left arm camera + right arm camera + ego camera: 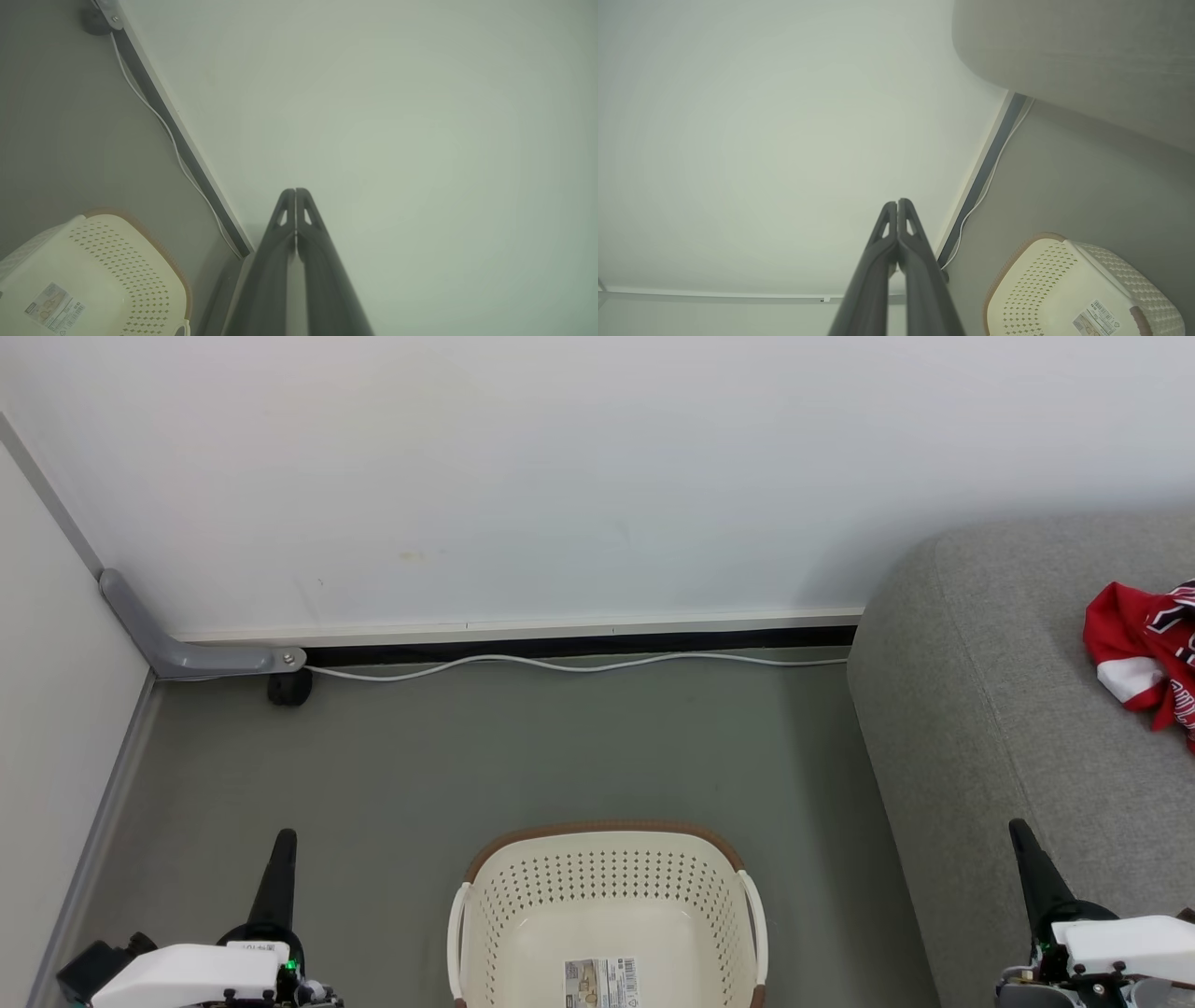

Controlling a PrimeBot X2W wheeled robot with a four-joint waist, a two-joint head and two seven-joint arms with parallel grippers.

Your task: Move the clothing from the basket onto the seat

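Observation:
The cream basket [607, 887] stands on the floor at bottom centre; inside it I see just a bare bottom with a label. It also appears in the left wrist view as the basket [107, 261] and in the right wrist view as the basket [1045, 280]. Red clothing [1144, 658] with white trim lies bunched on the grey seat [1008, 728] at the right edge. My left gripper [283, 841] is shut, held over the floor left of the basket, tips together at left gripper [295, 191]. My right gripper [1018, 829] is shut over the seat's front, tips together at right gripper [897, 202].
A white wall runs across the back with a dark baseboard gap and a white cable [579, 665] along it. A grey bracket [187, 649] with a black wheel sits in the left corner. Grey-green floor lies between basket and wall.

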